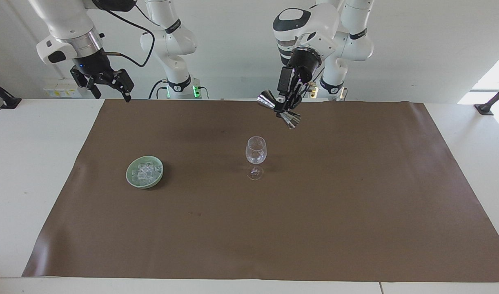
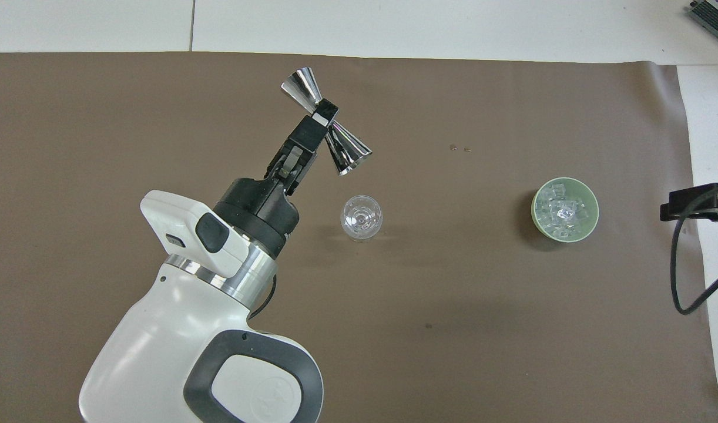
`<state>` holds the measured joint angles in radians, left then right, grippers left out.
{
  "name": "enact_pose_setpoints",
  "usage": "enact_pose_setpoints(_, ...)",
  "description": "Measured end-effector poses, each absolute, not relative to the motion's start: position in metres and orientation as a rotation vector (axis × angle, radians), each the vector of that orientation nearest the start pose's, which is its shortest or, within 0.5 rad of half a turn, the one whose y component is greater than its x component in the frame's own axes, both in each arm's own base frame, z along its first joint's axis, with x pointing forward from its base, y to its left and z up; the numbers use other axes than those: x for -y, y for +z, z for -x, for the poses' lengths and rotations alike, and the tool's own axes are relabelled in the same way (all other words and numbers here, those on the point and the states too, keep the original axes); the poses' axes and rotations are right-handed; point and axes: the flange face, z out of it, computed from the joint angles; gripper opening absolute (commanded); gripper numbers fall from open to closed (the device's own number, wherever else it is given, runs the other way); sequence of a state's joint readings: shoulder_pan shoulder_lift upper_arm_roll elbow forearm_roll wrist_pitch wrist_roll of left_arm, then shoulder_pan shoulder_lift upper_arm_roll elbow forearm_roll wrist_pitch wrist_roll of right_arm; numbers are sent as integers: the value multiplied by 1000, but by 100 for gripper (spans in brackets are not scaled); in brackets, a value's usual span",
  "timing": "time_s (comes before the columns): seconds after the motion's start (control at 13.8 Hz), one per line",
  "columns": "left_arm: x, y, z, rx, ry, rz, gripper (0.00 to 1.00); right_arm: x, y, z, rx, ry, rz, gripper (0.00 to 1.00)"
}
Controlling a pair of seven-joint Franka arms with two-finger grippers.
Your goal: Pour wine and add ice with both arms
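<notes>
Two arms: our left gripper (image 1: 280, 107) pinches a steel jigger (image 1: 279, 109) at its waist, tilted above the wine glass (image 1: 255, 150) mid-desk. Our right gripper (image 1: 109, 85) waits spread apart over its corner; ice (image 1: 144, 172) fills the green bowl (image 1: 132, 179) toward that end.

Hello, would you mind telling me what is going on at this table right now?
The left gripper holds a steel jigger by its waist, tipped on its side in the air above the brown mat, close to the wine glass. No stream shows between jigger and glass. The ice sits in a green bowl toward the right arm's end. The right gripper waits open, raised over the table's edge.
</notes>
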<state>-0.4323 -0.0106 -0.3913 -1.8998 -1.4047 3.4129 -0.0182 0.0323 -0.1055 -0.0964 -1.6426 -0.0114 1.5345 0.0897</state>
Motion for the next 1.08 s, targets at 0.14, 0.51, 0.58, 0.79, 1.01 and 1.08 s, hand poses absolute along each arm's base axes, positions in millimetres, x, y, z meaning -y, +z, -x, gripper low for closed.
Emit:
enact_pose_setpoints(0.14, 328, 599, -457, -751, 867, -1778, 0, 37, 644, -516, -241, 5, 3134, 100)
enact_pose_setpoints(0.51, 305, 586, -471, -857, 856, -1759, 0, 37, 644, -516, -241, 5, 3134, 100)
enact_pose_setpoints(0.58, 295, 584, -477, -893, 856, -1747, 0, 37, 644, -516, -241, 5, 3134, 100)
enact_pose_setpoints(0.79, 266, 578, -492, -1000, 842, -1706, 0, 37, 644, -516, -241, 5, 3134, 100)
enact_pose_setpoints(1.01, 241, 571, -503, -1101, 814, -1659, 0, 40, 644, -516, -250, 5, 3132, 100)
enact_pose_setpoints(1.08, 234, 568, -506, -1136, 804, -1641, 0, 41, 644, -516, -253, 4, 3132, 100)
